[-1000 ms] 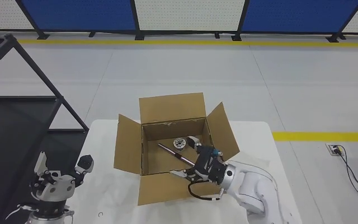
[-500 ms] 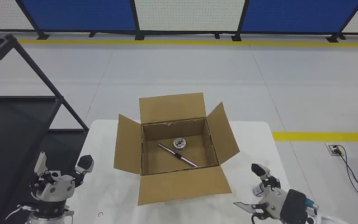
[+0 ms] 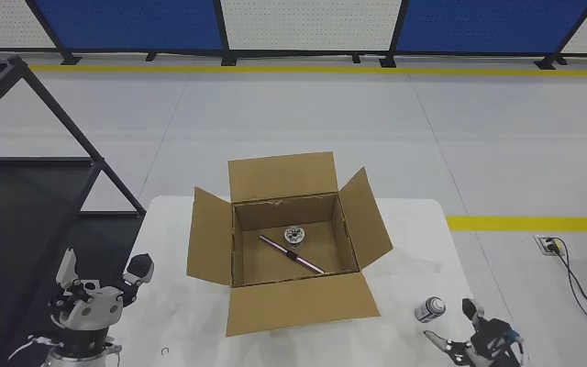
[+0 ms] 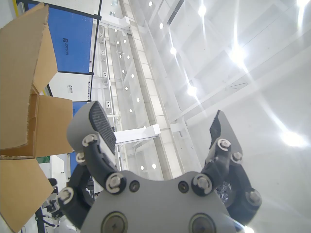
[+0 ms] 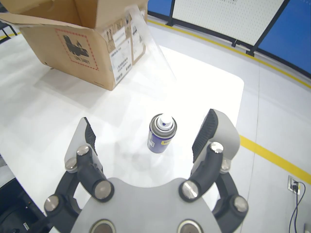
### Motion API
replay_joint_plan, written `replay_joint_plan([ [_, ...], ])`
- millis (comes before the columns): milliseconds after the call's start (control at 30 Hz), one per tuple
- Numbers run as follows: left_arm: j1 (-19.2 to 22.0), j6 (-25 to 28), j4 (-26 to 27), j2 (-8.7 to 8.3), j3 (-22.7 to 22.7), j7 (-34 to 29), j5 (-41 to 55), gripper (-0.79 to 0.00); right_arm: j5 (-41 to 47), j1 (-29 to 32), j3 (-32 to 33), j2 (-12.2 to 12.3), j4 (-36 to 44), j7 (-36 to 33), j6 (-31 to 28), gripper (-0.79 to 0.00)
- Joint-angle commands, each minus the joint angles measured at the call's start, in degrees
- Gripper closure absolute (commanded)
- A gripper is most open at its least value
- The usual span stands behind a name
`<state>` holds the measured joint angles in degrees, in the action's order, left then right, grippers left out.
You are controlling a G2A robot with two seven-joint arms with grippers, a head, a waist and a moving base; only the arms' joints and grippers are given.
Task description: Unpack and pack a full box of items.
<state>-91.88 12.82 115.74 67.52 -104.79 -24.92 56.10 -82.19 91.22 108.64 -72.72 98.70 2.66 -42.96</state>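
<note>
Blue can (image 5: 162,133), silver top, upright, 4 o'clock of box (image 3: 280,179). Right gripper (image 5: 148,118) spread wide, empty, clear of can; left gripper (image 4: 156,109) likewise.

A white table (image 3: 174,275) stands near a black rack (image 3: 46,183), blue partition panels (image 3: 119,23) and a yellow floor line (image 3: 514,223).

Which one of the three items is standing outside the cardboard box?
The spray can: it stands upright on the white table. The thin rod and the round metal part both lie inside the box.

Bright, even light; starburst glare off ceiling lamps (image 4: 239,54).
</note>
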Motion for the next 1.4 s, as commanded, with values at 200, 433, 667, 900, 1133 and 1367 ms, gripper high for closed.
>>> replay_joint_plan([
  [200,0.0,0.0,0.0,0.0,0.0,0.0,0.0,-0.785,-0.22,-5.79,-1.81,0.69,-5.41,-7.36,2.82,-0.785],
  [433,0.0,0.0,0.0,0.0,0.0,0.0,0.0,-0.785,-0.57,-7.68,-3.37,1.17,-7.54,-11.08,4.15,-0.283],
  [667,0.0,0.0,0.0,0.0,0.0,0.0,0.0,-0.785,-0.19,-7.64,-4.77,1.58,-7.28,-10.26,3.9,0.0],
  [900,0.0,0.0,0.0,0.0,0.0,0.0,0.0,-0.785,1.19,-6.0,-3.77,2.14,-1.76,-4.71,2.44,0.0],
  [1133,0.0,0.0,0.0,0.0,0.0,0.0,0.0,-0.785,2.44,-4.47,-3.6,2.43,13.0,-0.68,3.2,0.0],
  [1367,0.0,0.0,0.0,0.0,0.0,0.0,0.0,-0.785,0.06,-7.35,-10.66,2.53,29.96,-2.81,5.72,0.0],
])
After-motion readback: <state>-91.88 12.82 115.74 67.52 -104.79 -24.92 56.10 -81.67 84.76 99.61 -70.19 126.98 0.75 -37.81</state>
